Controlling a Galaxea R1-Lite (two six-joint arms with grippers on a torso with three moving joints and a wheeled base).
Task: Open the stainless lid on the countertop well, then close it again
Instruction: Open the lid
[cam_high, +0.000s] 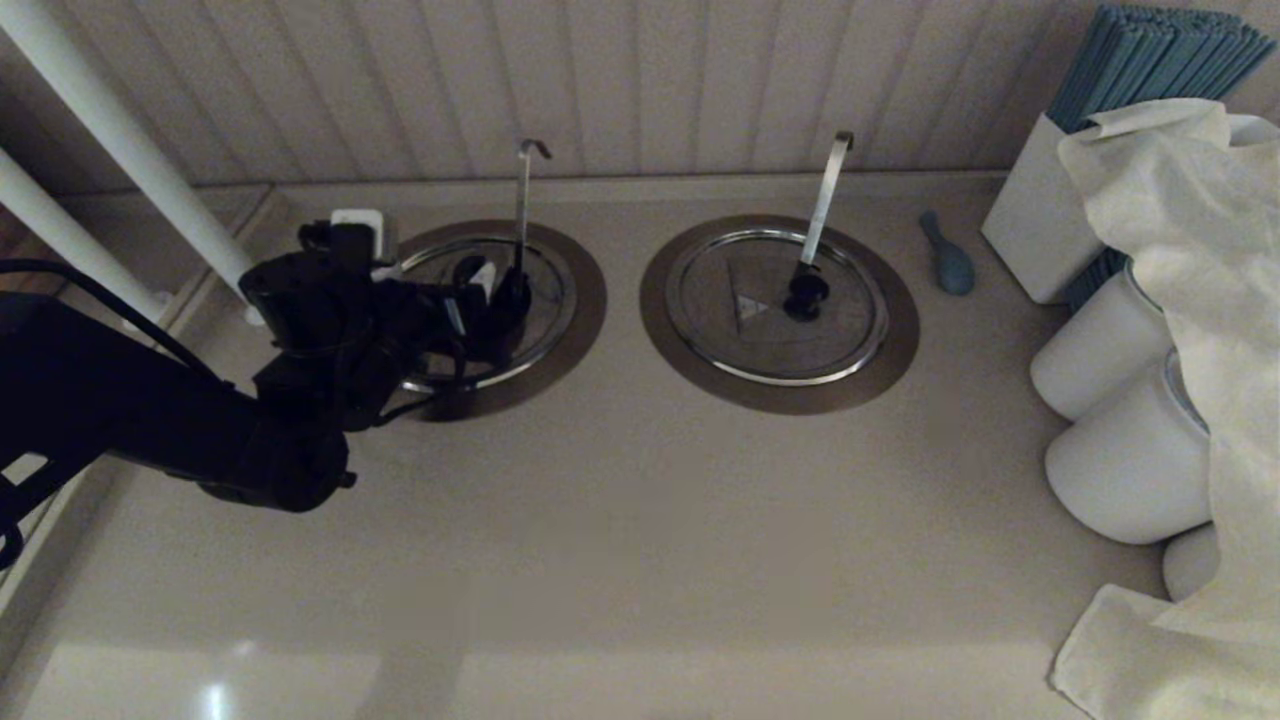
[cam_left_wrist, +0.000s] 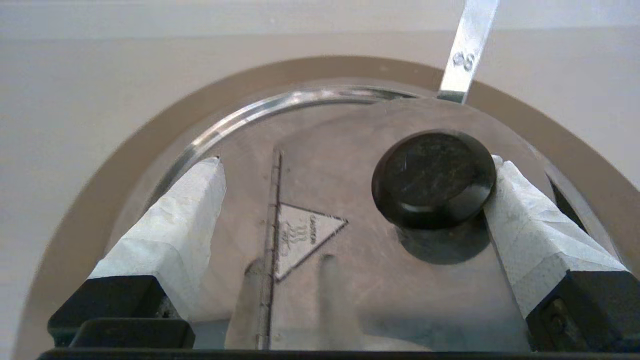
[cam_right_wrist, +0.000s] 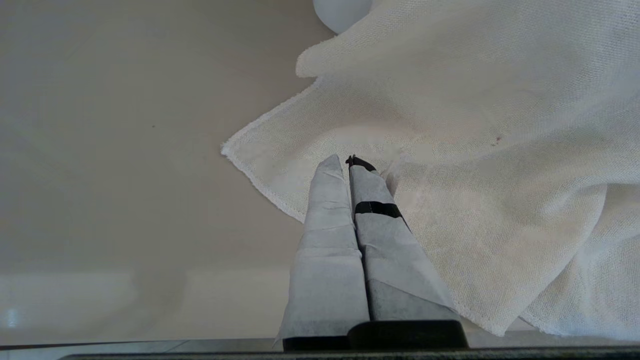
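Note:
The stainless lid (cam_high: 545, 285) lies in the left countertop well, ringed by its brown-grey flange (cam_high: 588, 300). A thin hook-tipped handle (cam_high: 521, 205) rises through it. My left gripper (cam_high: 490, 292) hovers low over the lid and is open. In the left wrist view the black knob (cam_left_wrist: 432, 175) sits between the taped fingers (cam_left_wrist: 175, 235), touching one of them, with a wide gap to the other. The triangular mark (cam_left_wrist: 300, 235) and the fold line show between them. A dark gap shows at the lid's edge beside the knob-side finger. My right gripper (cam_right_wrist: 348, 161) is shut above a white cloth (cam_right_wrist: 475, 150).
The twin lid (cam_high: 740, 340) with the broad pale handle (cam_high: 826, 195) lies to the right. Beyond it are a blue-grey tool (cam_high: 948, 258), a white box of blue sticks (cam_high: 1040, 220), white canisters (cam_high: 1100, 350) and a draped cloth (cam_high: 1180, 250). White poles (cam_high: 120, 140) stand at far left.

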